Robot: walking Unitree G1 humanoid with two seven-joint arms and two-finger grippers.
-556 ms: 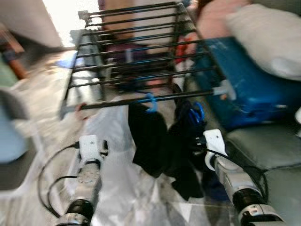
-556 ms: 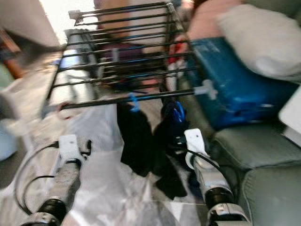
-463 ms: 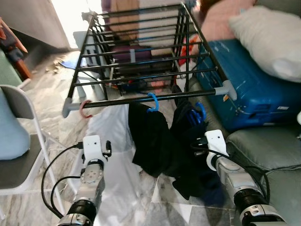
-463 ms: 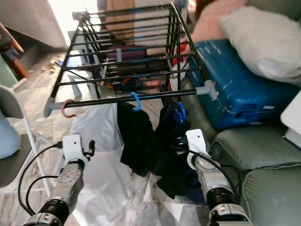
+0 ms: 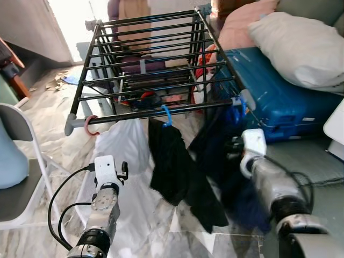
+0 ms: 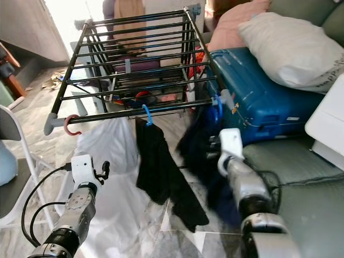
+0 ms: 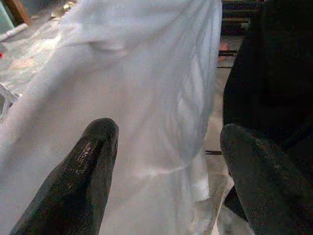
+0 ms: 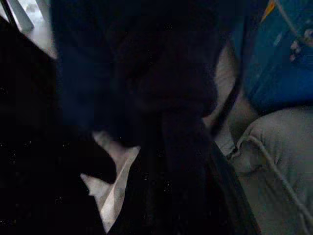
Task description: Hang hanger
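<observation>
A black drying rack (image 5: 156,59) stands ahead. Its front rail (image 5: 134,114) carries a pink hook (image 5: 90,124) at the left and a blue hanger hook (image 5: 167,114) with a black garment (image 5: 172,166) in the middle. A second blue hanger (image 5: 239,106), bearing a dark navy garment (image 5: 220,156), is level with the rail's right end; whether it rests on the rail I cannot tell. My right gripper (image 5: 239,148) is buried in that garment and holds it up. My left gripper (image 7: 168,132) hangs low and open before a white garment (image 5: 121,150).
A blue suitcase (image 5: 279,91) with a white pillow (image 5: 301,43) on top lies right of the rack. A grey sofa (image 5: 317,161) is at the near right. A folding chair (image 5: 21,177) stands at the left. Clutter lies under the rack on the marble floor.
My right arm has lifted the navy garment and its blue hanger up and rightward, from below the rail to the rail's right end. The camera has shifted. The left arm has stayed put.
</observation>
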